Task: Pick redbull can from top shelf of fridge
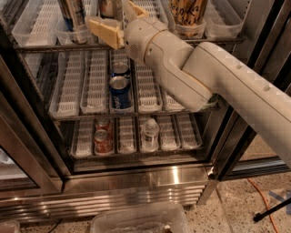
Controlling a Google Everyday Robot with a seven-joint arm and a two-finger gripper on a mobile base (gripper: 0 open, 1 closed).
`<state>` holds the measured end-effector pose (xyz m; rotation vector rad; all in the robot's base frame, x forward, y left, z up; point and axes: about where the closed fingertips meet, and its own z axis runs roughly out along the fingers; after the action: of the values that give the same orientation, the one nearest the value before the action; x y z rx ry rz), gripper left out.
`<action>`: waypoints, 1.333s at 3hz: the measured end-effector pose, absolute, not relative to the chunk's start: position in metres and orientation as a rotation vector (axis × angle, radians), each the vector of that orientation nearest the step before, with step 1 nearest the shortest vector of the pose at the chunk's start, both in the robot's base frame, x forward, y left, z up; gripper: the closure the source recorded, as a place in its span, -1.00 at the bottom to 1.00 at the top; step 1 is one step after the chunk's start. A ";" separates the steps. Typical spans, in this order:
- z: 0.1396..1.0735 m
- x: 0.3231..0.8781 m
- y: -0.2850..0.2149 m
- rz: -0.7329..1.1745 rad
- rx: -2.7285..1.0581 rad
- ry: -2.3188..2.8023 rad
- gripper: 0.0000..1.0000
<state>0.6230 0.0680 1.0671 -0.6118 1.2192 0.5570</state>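
Observation:
The redbull can stands in a white lane tray on the top shelf of the fridge, upper left in the camera view. My gripper is open at top-shelf height, with the can between its fingers. Its left tan finger is beside the can's base, apart from it. Its right finger points up by the can, whose top is cut off by the frame edge.
A wide tan can with black script stands on the top shelf, right of my arm. Two blue Pepsi cans sit on the middle rack. Red cans and a water bottle sit on the lower rack. A dark door frame is at right, and a clear plastic bin is on the floor.

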 end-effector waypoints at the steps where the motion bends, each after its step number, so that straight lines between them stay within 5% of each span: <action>1: 1.067 0.623 0.068 0.557 -0.612 1.219 -0.04; 3: 1.067 0.623 0.068 0.557 -0.612 1.219 0.89; 4: 1.067 0.623 0.068 0.557 -0.612 1.219 1.00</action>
<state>0.6230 0.0681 1.0671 -0.6120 1.2191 0.5572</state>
